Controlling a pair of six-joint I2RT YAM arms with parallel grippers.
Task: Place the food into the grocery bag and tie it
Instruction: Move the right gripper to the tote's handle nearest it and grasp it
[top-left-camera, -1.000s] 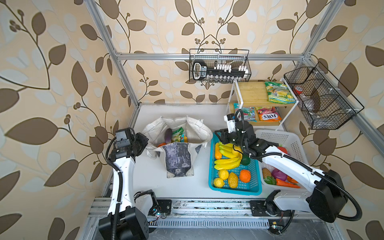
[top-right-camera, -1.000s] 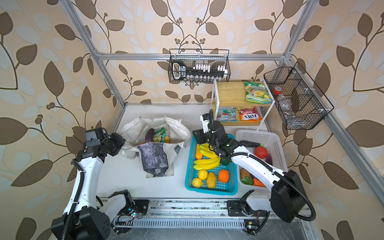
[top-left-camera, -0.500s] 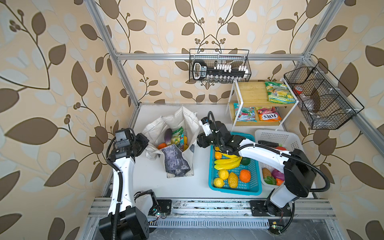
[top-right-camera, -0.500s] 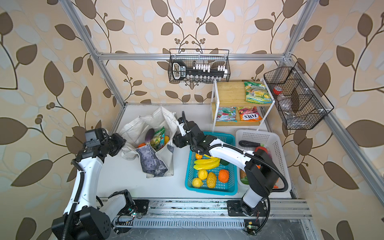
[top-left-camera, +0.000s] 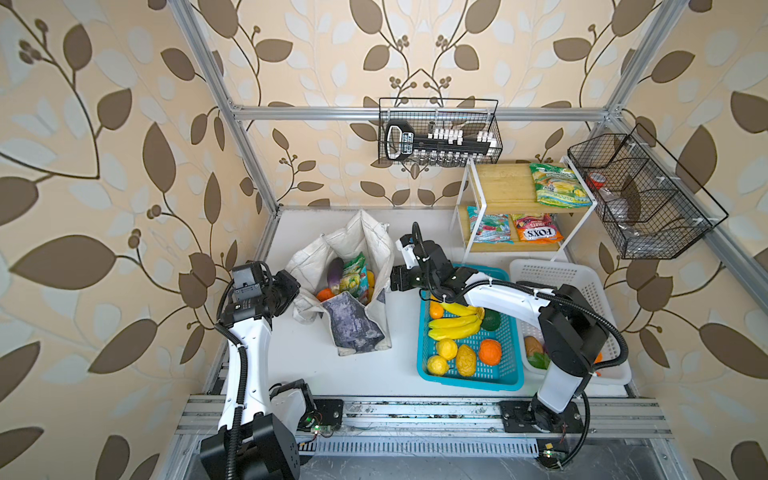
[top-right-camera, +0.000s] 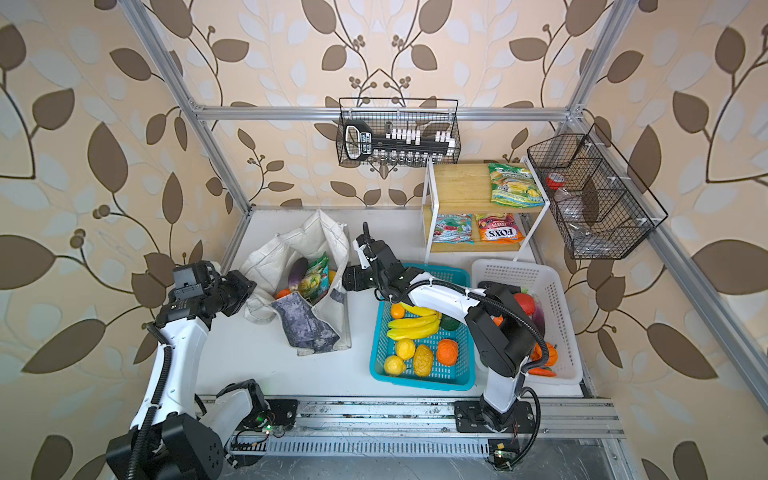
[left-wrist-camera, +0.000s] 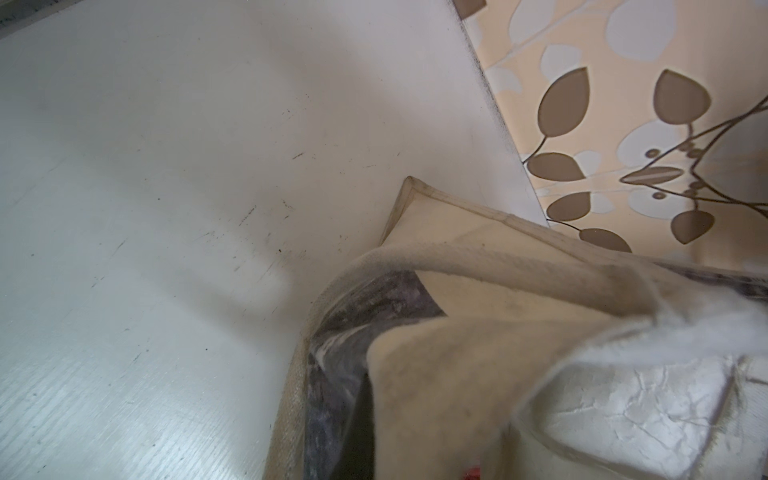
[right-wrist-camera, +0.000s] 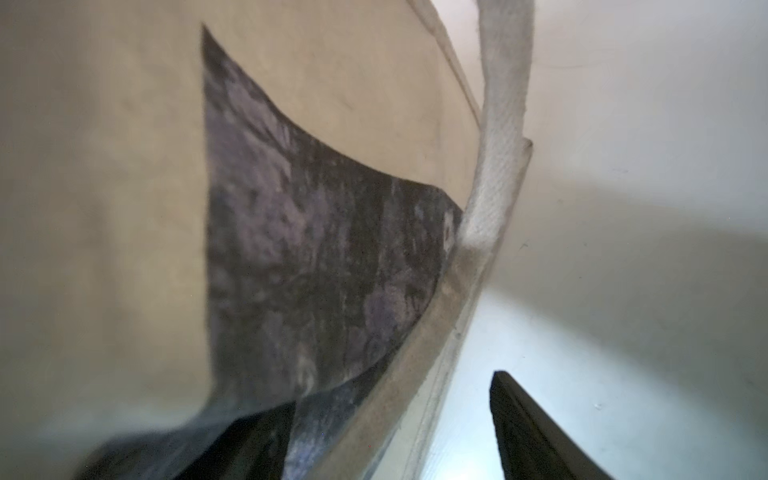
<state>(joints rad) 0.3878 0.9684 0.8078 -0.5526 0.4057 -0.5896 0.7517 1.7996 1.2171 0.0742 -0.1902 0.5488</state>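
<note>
The white table (top-left-camera: 365, 374) lies bare beside my right claw (top-left-camera: 391, 279) on the rail side, with open room there. The grocery bag (top-left-camera: 357, 328) stands between my claws, mouth open, holding an eggplant (top-left-camera: 335, 271), a green packet (top-left-camera: 353, 276) and an orange fruit (top-left-camera: 325, 294). The blue basket (top-left-camera: 469, 381) sits to the right of my right claw, its far corner under my forearm. Farther back, an orange packet (top-left-camera: 537, 233) reads "FOX'S". My right claw is spread wide, the bag's strap (right-wrist-camera: 494, 174) between its jaws. My left claw (top-left-camera: 291, 286) is closed tight at the bag's opposite rim. Whether it pinches cloth, I cannot tell.
</note>
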